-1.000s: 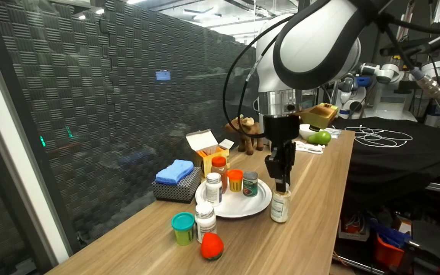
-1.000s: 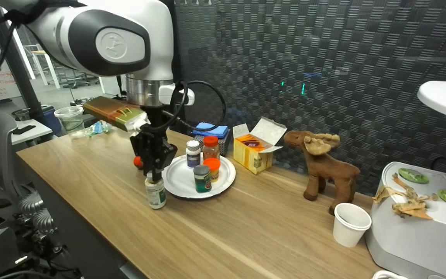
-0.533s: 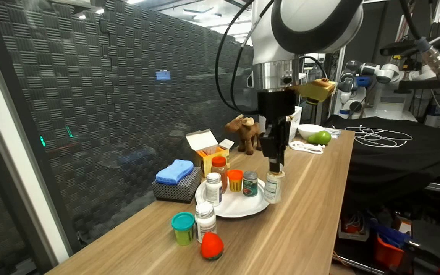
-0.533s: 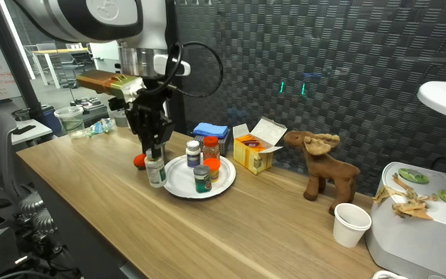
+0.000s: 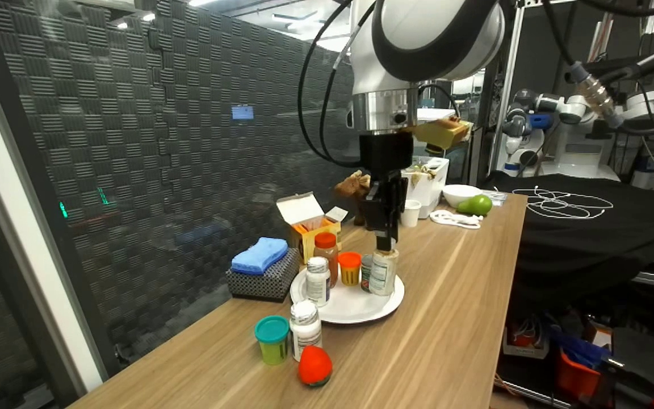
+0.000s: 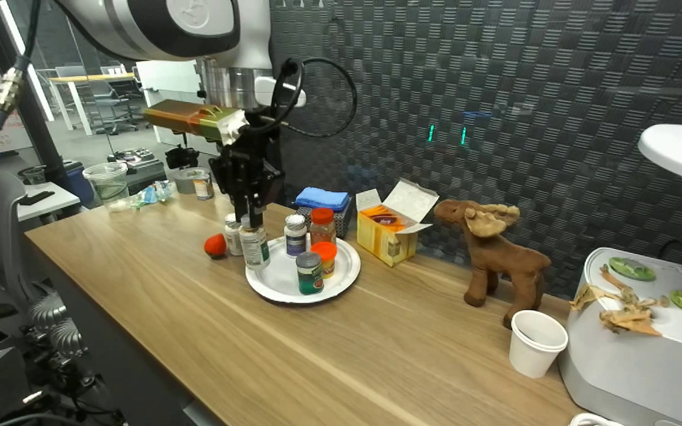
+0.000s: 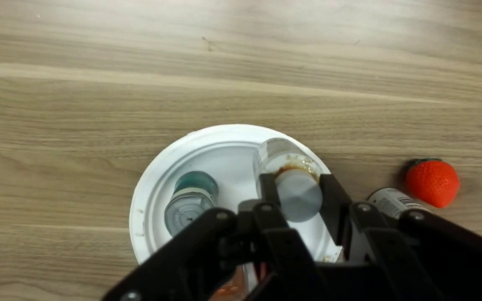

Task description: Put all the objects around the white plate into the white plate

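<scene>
White cylindrical plastic bottle moves from beside the flat round white plate to over it

Jaws of the black two-fingered gripper clamp its pale cap; it hangs directly below them, nearly upright, near one edge. Lowering while moving further in over the plate looks next.

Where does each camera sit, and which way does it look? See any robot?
In an exterior view: away from the robot arm, looking down along the table, red strawberry near, white plate beyond; the arm enters from the top.
In an exterior view: away from the arm, looking across the table toward the dark wall, paper cups near; the arm enters top left.
Wrist view: above the gripper, looking down at the plate; just the gripper shows, shut on a white bottle.
Both exterior views share the arm, gripper, bottle and plate.
</scene>
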Tool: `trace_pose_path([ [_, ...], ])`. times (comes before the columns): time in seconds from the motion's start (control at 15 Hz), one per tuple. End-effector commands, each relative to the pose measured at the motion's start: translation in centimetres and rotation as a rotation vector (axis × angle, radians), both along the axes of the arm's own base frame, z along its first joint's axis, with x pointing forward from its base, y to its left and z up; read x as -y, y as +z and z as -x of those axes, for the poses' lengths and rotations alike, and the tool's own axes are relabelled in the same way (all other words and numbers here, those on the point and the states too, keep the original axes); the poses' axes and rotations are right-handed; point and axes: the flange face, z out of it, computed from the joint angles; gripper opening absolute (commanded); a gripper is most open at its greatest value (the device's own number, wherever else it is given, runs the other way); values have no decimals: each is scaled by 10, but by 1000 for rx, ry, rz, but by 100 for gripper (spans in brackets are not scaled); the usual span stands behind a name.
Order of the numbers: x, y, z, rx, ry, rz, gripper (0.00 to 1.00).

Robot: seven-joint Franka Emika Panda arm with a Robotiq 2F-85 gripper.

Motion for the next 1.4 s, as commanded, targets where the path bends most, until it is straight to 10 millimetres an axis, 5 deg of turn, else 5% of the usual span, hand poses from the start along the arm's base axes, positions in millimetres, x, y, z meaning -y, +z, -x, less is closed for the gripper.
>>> trace_pose_path([
  [0.0,-4,-7,-27,-10,27,-14,8],
  [0.4,-1,-11,-58,15,0,-29,8],
  [0.93,-4,-45,-77,33,-16,-11,8],
  [1.33,2,-46,-86,77,-15,44,8],
])
